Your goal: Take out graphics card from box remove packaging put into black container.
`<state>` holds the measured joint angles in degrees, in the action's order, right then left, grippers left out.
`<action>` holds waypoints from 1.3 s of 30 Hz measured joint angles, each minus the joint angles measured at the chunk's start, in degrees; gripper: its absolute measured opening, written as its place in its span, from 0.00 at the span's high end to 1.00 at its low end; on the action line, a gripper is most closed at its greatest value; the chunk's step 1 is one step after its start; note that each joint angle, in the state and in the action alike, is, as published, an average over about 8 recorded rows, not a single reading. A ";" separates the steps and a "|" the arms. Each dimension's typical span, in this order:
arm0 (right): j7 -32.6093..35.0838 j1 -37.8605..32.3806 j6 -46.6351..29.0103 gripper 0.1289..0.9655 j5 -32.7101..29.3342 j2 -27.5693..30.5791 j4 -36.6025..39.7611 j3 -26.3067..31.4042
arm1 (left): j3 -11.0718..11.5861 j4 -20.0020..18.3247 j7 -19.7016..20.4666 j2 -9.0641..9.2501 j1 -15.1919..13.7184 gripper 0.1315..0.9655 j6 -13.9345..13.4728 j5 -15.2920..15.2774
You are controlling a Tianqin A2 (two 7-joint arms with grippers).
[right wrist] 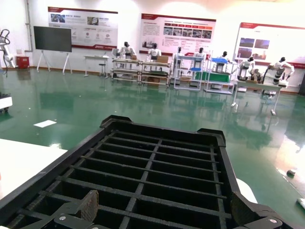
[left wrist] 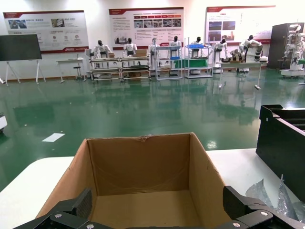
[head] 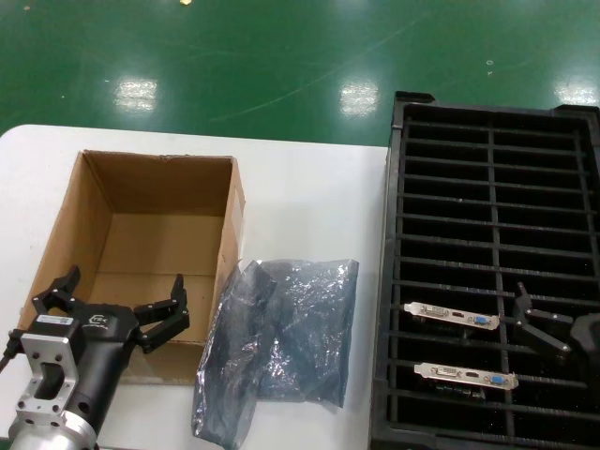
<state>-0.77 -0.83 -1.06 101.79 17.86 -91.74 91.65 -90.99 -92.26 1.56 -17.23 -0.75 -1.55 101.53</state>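
Two graphics cards (head: pixel 452 316) are seen slotted upright in the black container (head: pixel 487 122), right of the box (head: pixel 141 187). The empty bags (head: pixel 281 347) are left crumpled between them. Both the left gripper (head: pixel 117 298), over the box, and the right gripper (head: pixel 548 328), over the container, are held open, empty.

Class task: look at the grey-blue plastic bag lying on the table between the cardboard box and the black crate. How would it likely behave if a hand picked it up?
The bag lies crumpled and creased, so it probably flops and sags rather than holding shape. Its shiny film suggests it may slip between fingers. It looks empty and thin, so likely very light.
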 joint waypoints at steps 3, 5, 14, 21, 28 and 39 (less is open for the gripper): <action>0.00 0.00 0.00 0.00 0.00 0.00 0.00 0.00 | 0.00 0.00 0.00 0.00 0.00 0.00 0.00 0.00; 0.00 0.00 0.00 0.00 0.00 0.00 0.00 0.00 | 0.00 0.00 0.00 0.00 0.00 0.00 0.00 0.00; 0.00 0.00 0.00 0.00 0.00 0.00 0.00 0.00 | 0.00 0.00 0.00 0.00 0.00 0.00 0.00 0.00; 0.00 0.00 0.00 0.00 0.00 0.00 0.00 0.00 | 0.00 0.00 0.00 0.00 0.00 0.00 0.00 0.00; 0.00 0.00 0.00 0.00 0.00 0.00 0.00 0.00 | 0.00 0.00 0.00 0.00 0.00 0.00 0.00 0.00; 0.00 0.00 0.00 0.00 0.00 0.00 0.00 0.00 | 0.00 0.00 0.00 0.00 0.00 0.00 0.00 0.00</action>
<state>-0.77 -0.83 -1.06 101.79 17.86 -91.74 91.65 -90.99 -92.26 1.56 -17.23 -0.75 -1.55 101.53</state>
